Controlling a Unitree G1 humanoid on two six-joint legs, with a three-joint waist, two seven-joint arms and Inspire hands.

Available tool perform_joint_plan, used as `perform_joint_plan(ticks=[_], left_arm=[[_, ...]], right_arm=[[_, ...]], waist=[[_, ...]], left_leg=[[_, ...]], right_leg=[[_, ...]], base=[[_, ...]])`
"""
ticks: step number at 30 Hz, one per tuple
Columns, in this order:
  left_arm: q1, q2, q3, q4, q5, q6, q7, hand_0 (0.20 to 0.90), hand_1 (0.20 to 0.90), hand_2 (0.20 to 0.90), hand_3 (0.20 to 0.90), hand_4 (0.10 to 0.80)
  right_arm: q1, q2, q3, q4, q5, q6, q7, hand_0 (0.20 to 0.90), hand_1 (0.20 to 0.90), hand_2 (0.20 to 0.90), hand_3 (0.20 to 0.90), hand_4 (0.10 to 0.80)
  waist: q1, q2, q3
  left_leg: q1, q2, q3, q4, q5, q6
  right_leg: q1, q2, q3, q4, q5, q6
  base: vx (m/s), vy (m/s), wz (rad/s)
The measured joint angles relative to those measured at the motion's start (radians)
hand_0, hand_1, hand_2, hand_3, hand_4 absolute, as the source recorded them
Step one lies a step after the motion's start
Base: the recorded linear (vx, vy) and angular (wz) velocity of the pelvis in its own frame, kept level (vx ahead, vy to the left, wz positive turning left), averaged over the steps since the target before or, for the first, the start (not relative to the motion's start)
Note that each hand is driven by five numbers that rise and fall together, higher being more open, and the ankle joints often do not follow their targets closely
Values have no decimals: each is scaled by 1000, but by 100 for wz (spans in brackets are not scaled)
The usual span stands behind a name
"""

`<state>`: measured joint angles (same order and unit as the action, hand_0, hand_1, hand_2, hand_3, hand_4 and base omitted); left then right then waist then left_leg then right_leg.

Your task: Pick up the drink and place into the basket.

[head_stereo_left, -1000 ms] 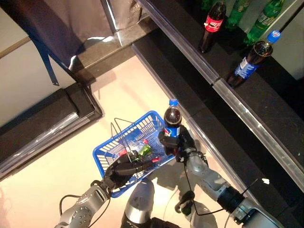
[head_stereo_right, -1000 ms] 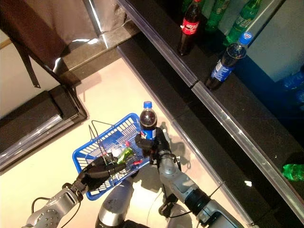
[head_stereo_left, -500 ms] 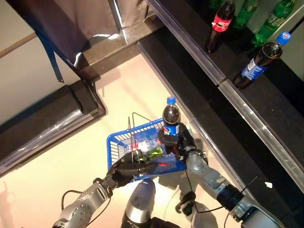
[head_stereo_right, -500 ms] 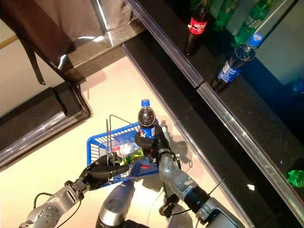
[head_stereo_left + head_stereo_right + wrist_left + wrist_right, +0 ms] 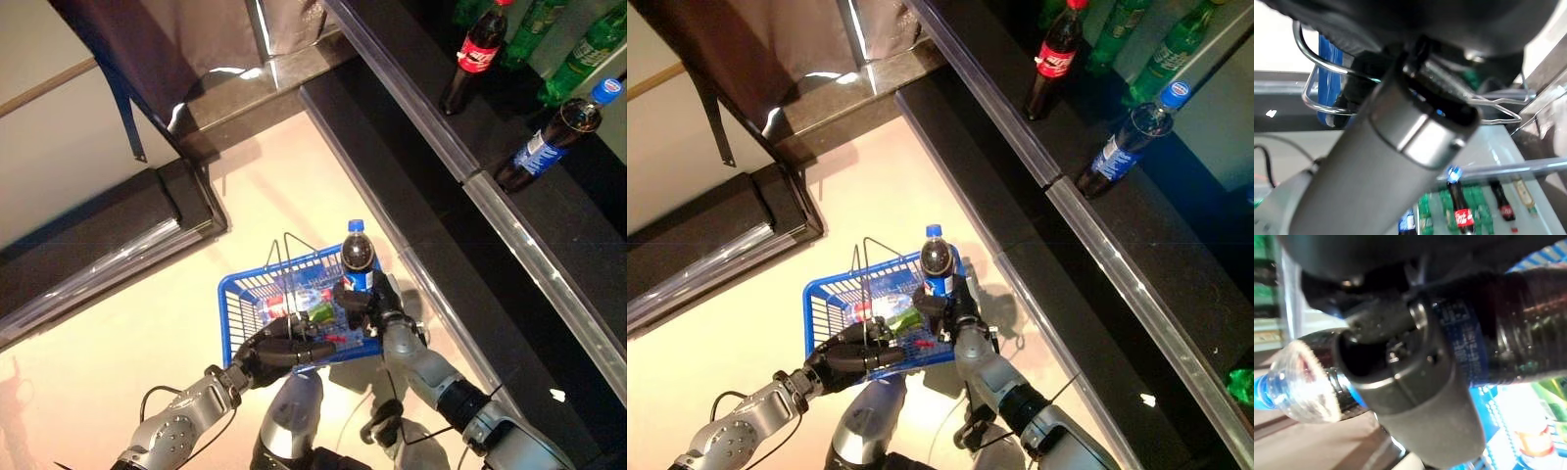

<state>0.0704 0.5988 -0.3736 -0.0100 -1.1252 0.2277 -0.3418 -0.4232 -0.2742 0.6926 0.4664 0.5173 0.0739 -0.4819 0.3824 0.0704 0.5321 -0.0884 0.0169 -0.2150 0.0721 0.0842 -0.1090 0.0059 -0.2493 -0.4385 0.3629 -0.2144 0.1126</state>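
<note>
Cola bottle (image 5: 357,257) with a blue cap and blue label stands upright in the right robot hand (image 5: 365,302), whose fingers are curled round its lower body; the right wrist view shows that grip up close, fingers wrapped over the label. The bottle is held in the air at the far right corner of the blue plastic basket (image 5: 242,291), its base about level with the rim, so it is over the basket's edge rather than down inside it.

The step in hand looks like the carry-over, with the placing not yet done. The next move calls for bringing the bottle a little inward over the open part of the basket, lowering it among the items already inside (image 5: 312,311), and only then loosening the fingers.

The left robot hand (image 5: 270,349) is clamped on the basket's wire handle (image 5: 287,257) at the near rim and carries the basket above the pale floor (image 5: 108,352). The right forearm comes in from the lower right and angles up to the bottle. More bottles stand on the dark shelf (image 5: 549,211) well apart to the right.
</note>
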Motion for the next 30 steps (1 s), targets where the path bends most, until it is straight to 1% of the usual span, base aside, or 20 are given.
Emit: perform_joint_plan(ticks=[4, 8, 12, 16, 21, 22, 25, 30], left_arm=[[-30, 6, -32, -2, 0, 0, 0, 300, 300, 300, 200, 100], [-56, 9, -65, -2, 0, 0, 0, 300, 300, 300, 200, 100], [-75, 8, -84, -2, 0, 0, 0, 300, 300, 300, 200, 100], [-78, 0, -87, -6, 0, 1, 0, 300, 300, 300, 200, 100], [-79, -2, -91, -12, 0, 5, -2, 300, 300, 300, 200, 100], [-79, -2, -91, -12, 0, 5, -3, 300, 300, 300, 200, 100], [-80, -2, -89, -12, 0, 5, -5, 300, 300, 300, 200, 100], [-80, 2, -89, -12, 0, 5, -8, 300, 300, 300, 200, 100]], right_arm=[[0, 30, 35, 5, 10, 10, 11, 300, 300, 300, 200, 100], [-2, 71, 43, 19, 14, 29, 18, 300, 300, 300, 200, 100], [-20, 72, 42, 42, 23, 29, 20, 300, 300, 300, 200, 100], [-57, 72, 32, 101, 67, 28, 21, 300, 300, 300, 200, 100], [-63, 73, 10, 172, 238, 22, 48, 300, 300, 300, 200, 100], [-57, 75, 2, 199, 323, 7, 68, 300, 300, 300, 200, 100], [-30, 94, -33, 256, 485, -28, 119, 300, 300, 300, 200, 100], [-5, 123, -62, 296, 656, -65, 152, 300, 300, 300, 200, 100]], waist=[[1, 0, 0], [0, 0, 0], [-1, 0, 0], [-2, 1, -1], [-3, 1, -1], [-2, 1, -1], [-1, 2, -1], [-1, 2, -1]], left_leg=[[0, -1, 0, 0, 0, 0], [-1, -1, 0, 0, 0, 0], [-3, -1, 1, 0, 0, 0], [-4, -1, 1, -1, 0, 0], [-6, -1, 1, -1, 0, 0], [-7, -1, 1, -2, 0, 0], [-19, -1, 0, 1, 0, 0], [-27, 0, 0, 0, 0, 0]], right_leg=[[0, -1, 1, 0, 0, 0], [-2, -1, 3, 0, 0, 0], [-5, -1, 2, 0, 0, 0], [-6, -1, 2, 0, 0, 0], [-9, 0, 2, -1, 0, 0], [-9, 0, 1, -1, 0, 0], [-17, 0, -1, -1, 0, 0], [-26, 1, 0, -2, 0, 0]], base=[[-4, 21, 0], [2, 33, -1], [0, 0, 0], [0, 0, 0], [0, 0, 0], [0, 0, 0], [-6, -4, 1], [0, 0, 0]])
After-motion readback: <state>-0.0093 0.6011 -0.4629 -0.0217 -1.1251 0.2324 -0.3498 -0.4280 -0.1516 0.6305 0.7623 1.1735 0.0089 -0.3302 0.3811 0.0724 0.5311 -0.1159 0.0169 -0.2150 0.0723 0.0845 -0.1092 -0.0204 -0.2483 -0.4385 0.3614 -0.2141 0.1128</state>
